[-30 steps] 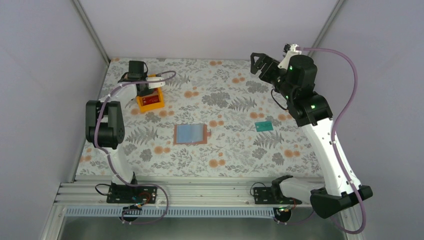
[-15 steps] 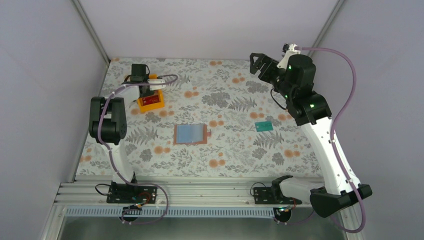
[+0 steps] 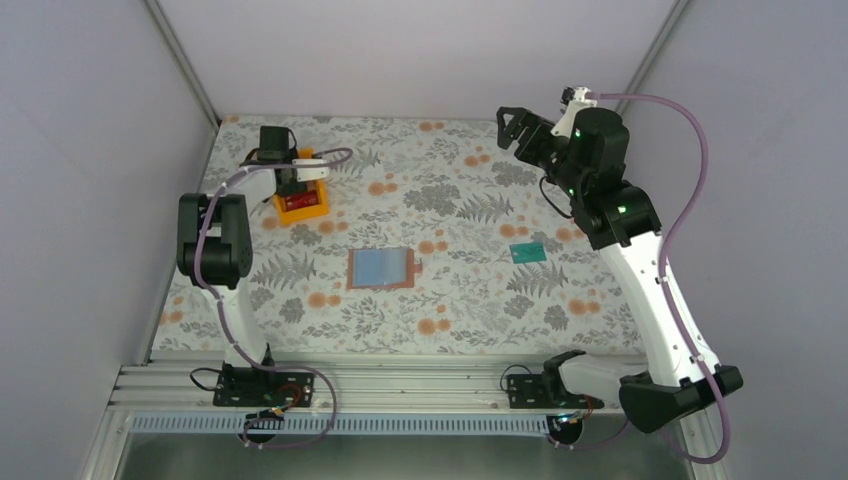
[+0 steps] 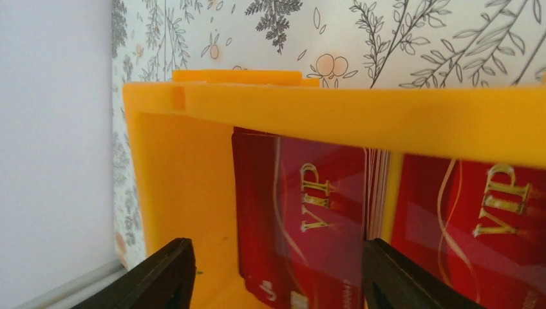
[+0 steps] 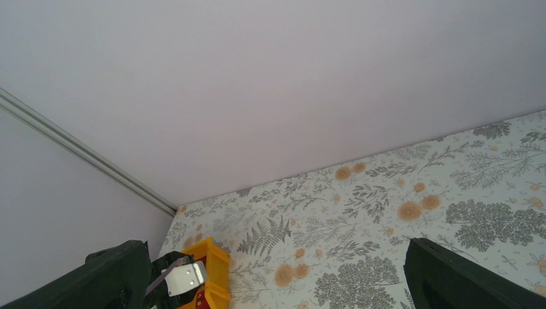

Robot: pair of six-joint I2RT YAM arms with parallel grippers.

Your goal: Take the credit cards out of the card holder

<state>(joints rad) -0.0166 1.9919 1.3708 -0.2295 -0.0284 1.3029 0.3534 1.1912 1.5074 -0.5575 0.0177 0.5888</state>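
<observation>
The card holder (image 3: 380, 268) lies open in the middle of the table, tan with its blue lining up. One teal credit card (image 3: 527, 251) lies flat to its right. Red credit cards (image 4: 309, 212) marked VIP lie in the orange tray (image 4: 322, 109) at the back left. My left gripper (image 4: 277, 283) hangs over that tray (image 3: 296, 216), open, its fingers (image 4: 167, 277) set either side of a red card with a gap on the left. My right gripper (image 3: 512, 125) is raised at the back right, open and holding nothing.
Pale walls close the table at the back and on both sides. In the right wrist view, the orange tray (image 5: 216, 264) and the left arm's wrist show low at the left. The metal rail with both arm bases runs along the near edge (image 3: 420, 385).
My left gripper has opened over the orange tray, leaving a red card in it. The left arm shifted slightly. The right arm has barely moved.
</observation>
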